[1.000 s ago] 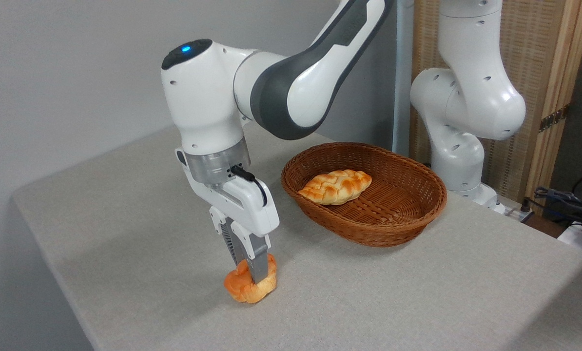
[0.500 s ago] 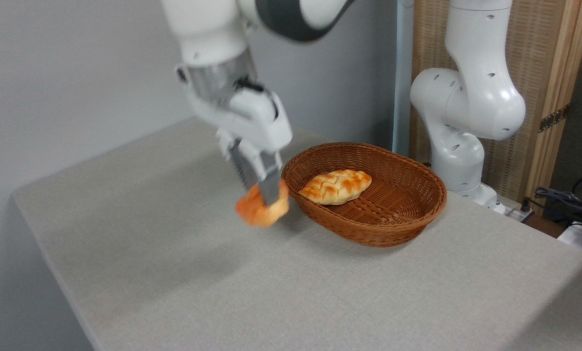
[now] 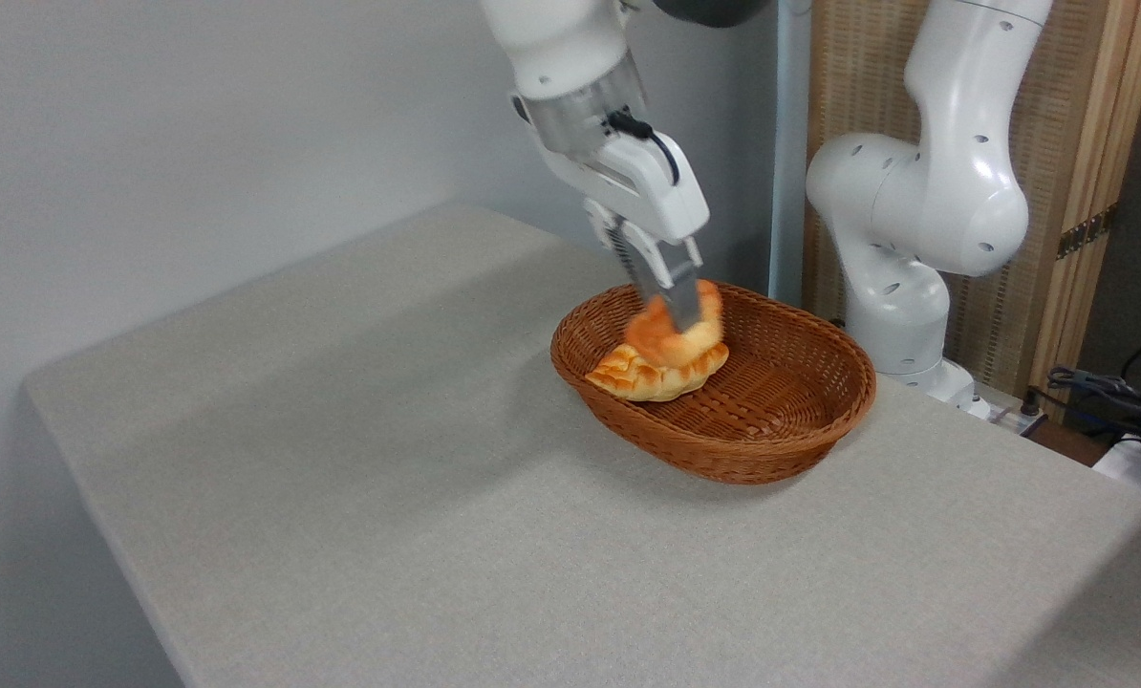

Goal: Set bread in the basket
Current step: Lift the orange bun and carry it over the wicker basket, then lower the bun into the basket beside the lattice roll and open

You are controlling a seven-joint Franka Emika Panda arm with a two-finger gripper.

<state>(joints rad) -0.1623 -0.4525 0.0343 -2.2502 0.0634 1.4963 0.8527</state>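
My gripper is shut on the bread, a small round orange-golden bun, and holds it in the air over the basket. The basket is an oval brown wicker one at the right of the table. The bun hangs above its left half, in front of a paler braided loaf that lies inside. The bun hides the upper part of that loaf. One finger crosses the front of the bun.
The grey cloth-covered table stretches left and forward of the basket. The arm's white base stands just behind the basket at the right. Cables lie at the far right edge. A wooden screen stands behind.
The gripper lifted the bun off the table at the front, carried it up and to the right, and now holds it over the basket's left half.
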